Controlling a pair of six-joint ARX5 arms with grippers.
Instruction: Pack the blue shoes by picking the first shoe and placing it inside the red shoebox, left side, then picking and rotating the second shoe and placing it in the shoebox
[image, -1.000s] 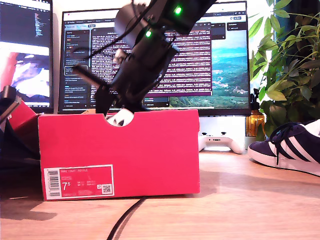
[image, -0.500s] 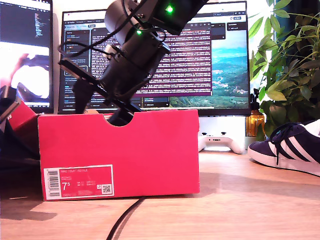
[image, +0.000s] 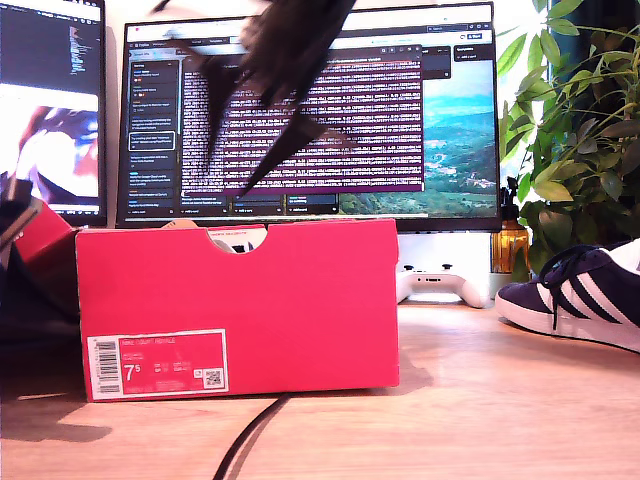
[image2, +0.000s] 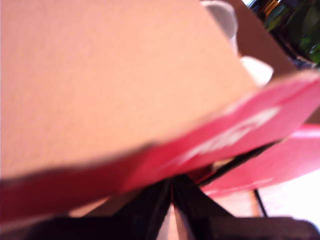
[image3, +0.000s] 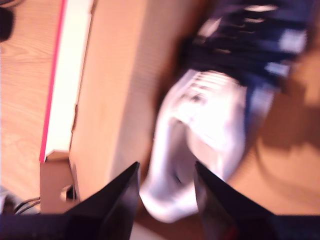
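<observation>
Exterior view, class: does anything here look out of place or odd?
One blue shoe sits on the desk at the exterior view's right, outside the red shoebox. A black cable runs under the box. Nothing looks damaged.

A home office desk: wide black computer monitor (image: 310, 115) showing text, white game controller (image: 433, 283), leafy green houseplant (image: 580, 130), pale wooden desktop (image: 480, 400).

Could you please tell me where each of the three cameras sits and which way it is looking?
Exterior view: low at table height, facing the red shoebox front-on, monitors behind; a blurred arm hangs above, and a blue shoe lies at this view's right.
First wrist view: on my first claw, pressed close under the box's lid; dark fingers show.
Second wrist view: on my second claw, looking down into the box at the packed shoe; both fingers show.
Shared: all three see the shoebox.
</observation>
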